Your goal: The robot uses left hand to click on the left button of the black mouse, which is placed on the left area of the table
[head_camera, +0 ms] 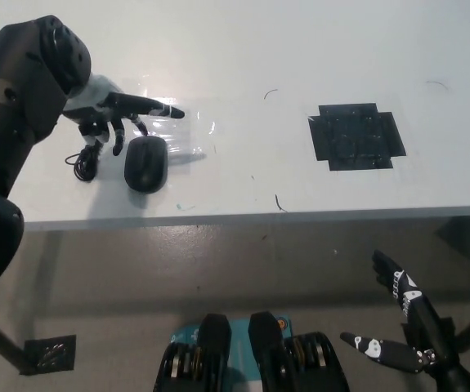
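White table [243,49], black mouse [145,162] at its left, black tape patch [355,135] well right.
Left hand [112,110] above mouse's far end, one finger straight, others curled, grasping nothing; contact unclear. Cable [86,162] coiled beside mouse. Right hand [406,327] low, fingers spread, empty.

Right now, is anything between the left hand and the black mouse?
Nothing visible. The left hand hovers just beyond the black mouse, one finger extended; only clear plastic on the table and the mouse's coiled cable are nearby.
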